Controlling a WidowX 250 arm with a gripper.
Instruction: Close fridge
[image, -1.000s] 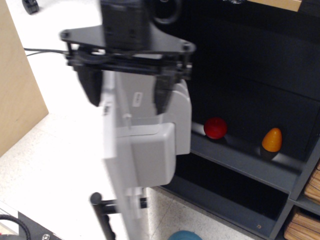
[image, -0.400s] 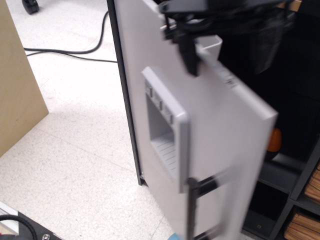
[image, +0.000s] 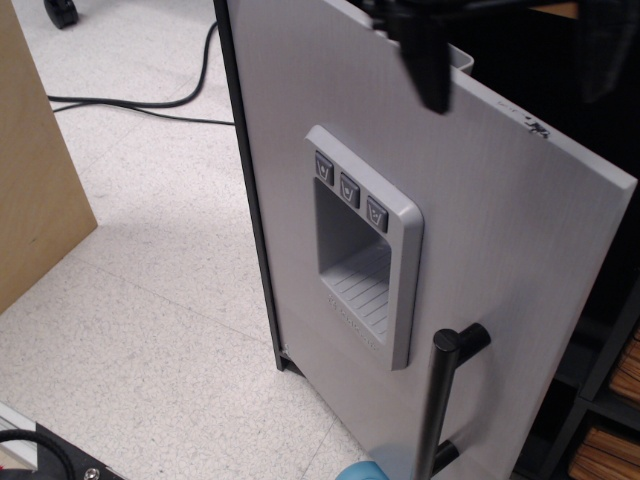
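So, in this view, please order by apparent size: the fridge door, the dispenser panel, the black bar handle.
1. Fridge door, by far the largest.
2. Dispenser panel.
3. Black bar handle; it is cut off at the bottom edge, so its full size is unsure.

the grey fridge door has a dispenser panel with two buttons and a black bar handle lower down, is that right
Not quite: the dispenser panel on the fridge door has three buttons, not two, as the observation.image view shows. The black bar handle does sit lower down.
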